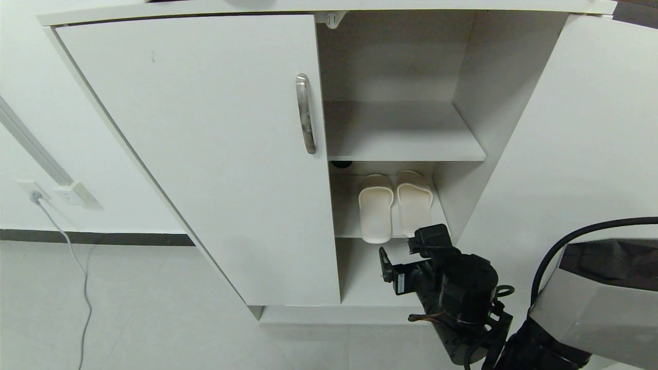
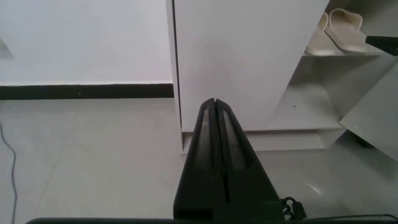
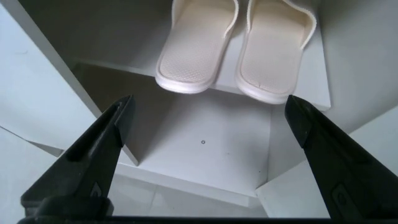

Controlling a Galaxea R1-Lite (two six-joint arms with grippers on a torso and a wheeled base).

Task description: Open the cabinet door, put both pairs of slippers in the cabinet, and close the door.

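We are holding our right gripper (image 1: pixel 406 252), fingers (image 3: pixel 93 168) spread, just before the slippers (image 1: pixel 376 208) lying at the shelf's (image 1: pixel 345 210) front edge, while our left gripper (image 2: pixel 214 124) is showing fingers pressed together.

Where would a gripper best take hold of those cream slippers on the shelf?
Probably at the heel ends of the slippers, coming straight in from the open front of the cabinet. The heels jut over the shelf edge toward the open right gripper, and the pair lies side by side, so one squeeze across both could work.
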